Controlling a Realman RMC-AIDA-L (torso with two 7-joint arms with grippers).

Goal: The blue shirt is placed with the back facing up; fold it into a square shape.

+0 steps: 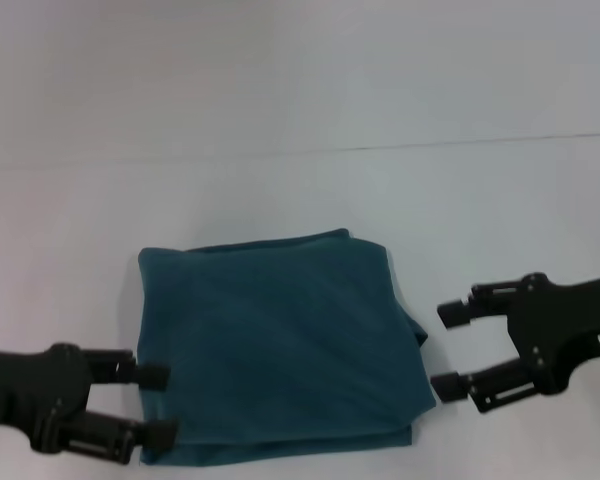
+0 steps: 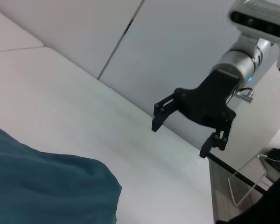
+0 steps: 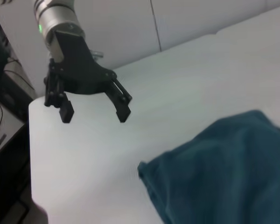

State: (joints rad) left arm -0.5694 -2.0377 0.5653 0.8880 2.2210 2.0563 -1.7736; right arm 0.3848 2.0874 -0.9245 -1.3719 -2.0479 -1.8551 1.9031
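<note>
Left claw hangs spread wide at the left edge of the blue shirt, gripping nothing. Shirt's lying mid-tabletop in a roughly square bundle, so folding looks basically done. Right claw is off its right side, released too.

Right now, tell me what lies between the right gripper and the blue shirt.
Nothing: in the head view, only bare white table separates the open right gripper from the blue shirt.

The head view's left and right edges cut off both arms. The blue shirt hides its inner folded layers, and its lettering cannot be seen.
</note>
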